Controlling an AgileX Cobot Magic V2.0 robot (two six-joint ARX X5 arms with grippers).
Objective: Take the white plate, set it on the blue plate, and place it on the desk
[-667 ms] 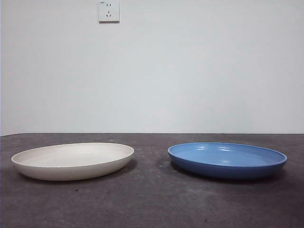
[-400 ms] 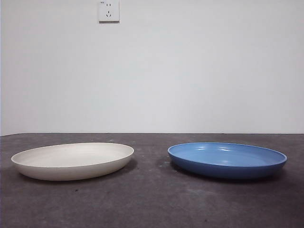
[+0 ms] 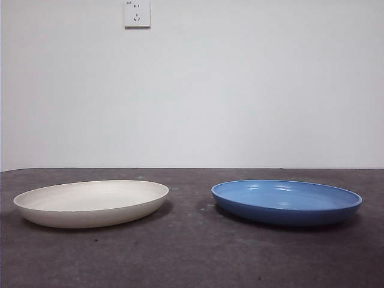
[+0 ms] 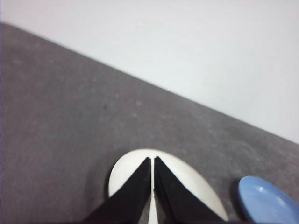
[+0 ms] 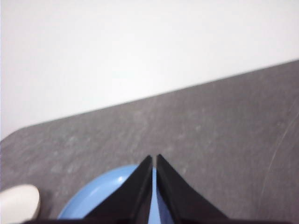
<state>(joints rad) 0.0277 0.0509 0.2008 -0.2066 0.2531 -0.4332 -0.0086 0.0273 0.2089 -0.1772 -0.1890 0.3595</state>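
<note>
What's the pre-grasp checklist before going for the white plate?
1. White plate flat on the desk, nothing on it: ok.
2. Blue plate empty, ready to receive: ok.
3. Gap between the plates, not touching: ok.
4. Left gripper short of the white plate, jaws shut; must open first: not ok.
5. Right gripper short of the blue plate, jaws shut, holding nothing: ok.
6. Left gripper height above the rim: cannot tell.

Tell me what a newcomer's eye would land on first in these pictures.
Two wide shallow plates sit apart on the dark desk: the white plate and the glossy blue plate, both empty. A wall socket stands out on the bare white wall above the white plate. In the wrist views, the left gripper points over the white plate and the right gripper over the blue one, each with jaws nearly together.
</note>
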